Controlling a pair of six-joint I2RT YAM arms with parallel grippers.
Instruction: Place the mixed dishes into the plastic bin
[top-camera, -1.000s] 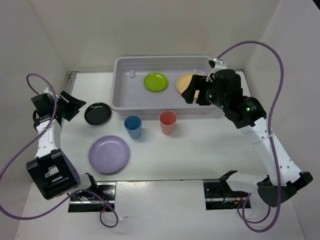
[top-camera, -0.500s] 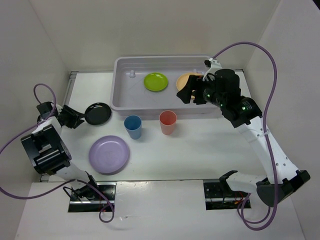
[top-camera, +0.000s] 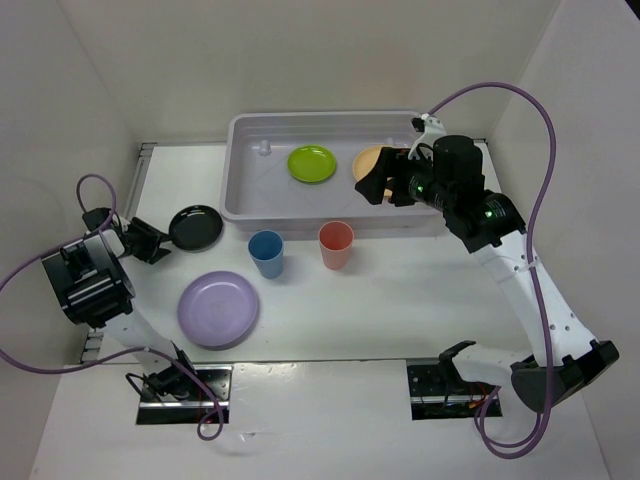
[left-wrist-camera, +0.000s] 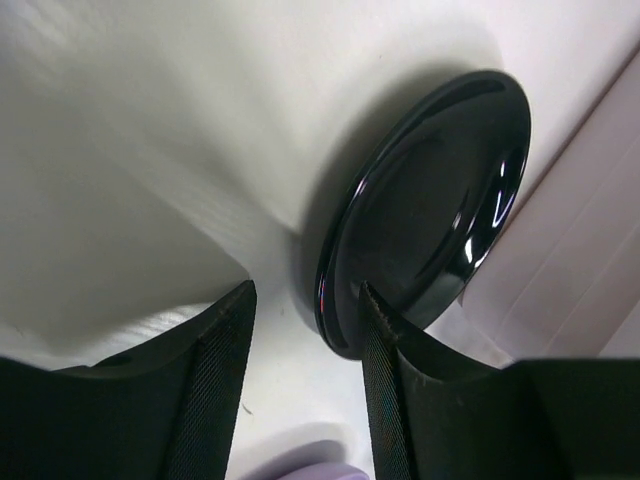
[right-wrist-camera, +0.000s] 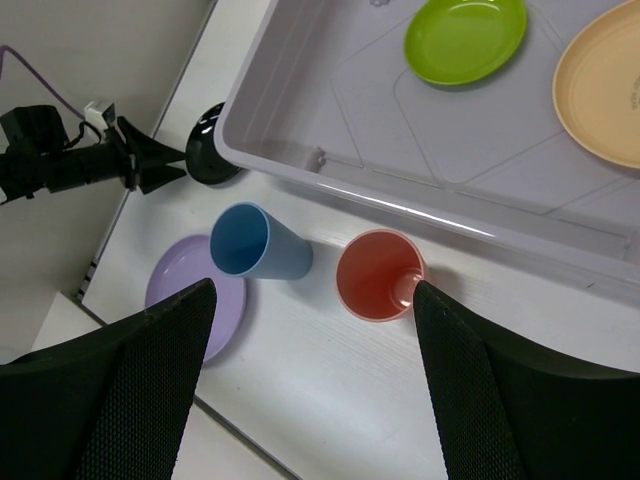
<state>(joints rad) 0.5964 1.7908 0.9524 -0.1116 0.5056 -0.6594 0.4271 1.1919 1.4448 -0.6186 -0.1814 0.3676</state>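
The pale plastic bin (top-camera: 240, 205) at the back holds the lime-green plate (top-camera: 312, 163) and the yellow-orange plate (top-camera: 370, 158). The black plate (top-camera: 196, 227), blue cup (top-camera: 266, 252), coral-red cup (top-camera: 336, 244) and lavender plate (top-camera: 218, 308) are on the table. My left gripper (top-camera: 150, 240) is open, low at the black plate's left edge. In the left wrist view the black plate's (left-wrist-camera: 425, 210) rim lies between the open fingers of this gripper (left-wrist-camera: 305, 290), close to the right one. My right gripper (top-camera: 385, 185) is open and empty above the bin's front wall, looking down on both cups (right-wrist-camera: 380, 275).
The bin's front rim (right-wrist-camera: 300, 165) runs between the cups and the plates inside. The blue cup (right-wrist-camera: 255, 245) stands beside the lavender plate (right-wrist-camera: 180, 295). White walls close in the table on the left, back and right.
My left arm has folded down and its gripper has dropped to the table at the black plate's left edge. My right gripper has shifted slightly over the bin's front wall.
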